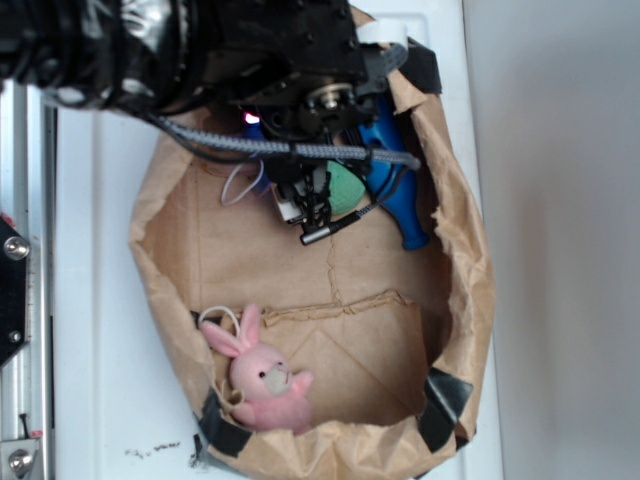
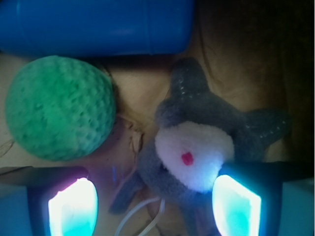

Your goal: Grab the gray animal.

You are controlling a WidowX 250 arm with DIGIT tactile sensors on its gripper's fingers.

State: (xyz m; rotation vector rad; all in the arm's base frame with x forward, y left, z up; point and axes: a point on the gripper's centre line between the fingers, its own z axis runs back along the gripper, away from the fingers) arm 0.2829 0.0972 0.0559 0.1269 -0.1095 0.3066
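The gray animal, a small gray plush with a white face and a red cheek dot, lies on the brown paper in the wrist view, its white string loop trailing toward the camera. My gripper is open. Its left pad stands apart from the plush, and its right pad is right beside the white face. In the exterior view my gripper reaches down into the bag and hides the plush; only the string loop shows.
A green dimpled ball lies just left of the plush and a blue plastic object behind it. Both also show in the exterior view, the ball and the blue object. Everything sits in a brown paper bag, with a pink bunny plush at its near end.
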